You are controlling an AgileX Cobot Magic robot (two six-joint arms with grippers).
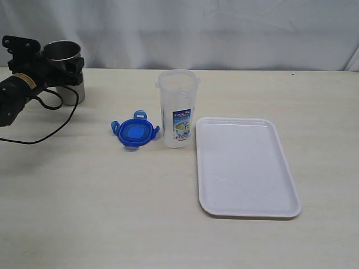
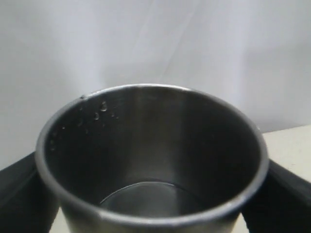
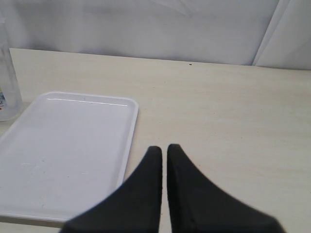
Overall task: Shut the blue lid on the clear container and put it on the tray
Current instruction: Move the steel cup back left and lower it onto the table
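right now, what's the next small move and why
Probably open the left gripper off the cup, freeing it for the lid. Its jaws are around the cup, far from the lid, which lies loose beside the open container. The right gripper is shut by the tray.

Back left: left gripper (image 1: 60,61) clasps a steel cup (image 1: 72,94) standing on the pale table (image 1: 112,213) | Centre: clear container (image 1: 178,106) upright, mouth open | Just left of it: blue lid (image 1: 134,132) lying flat, flaps splayed | Right: white tray (image 1: 247,168) lying flat, just beside the container's base
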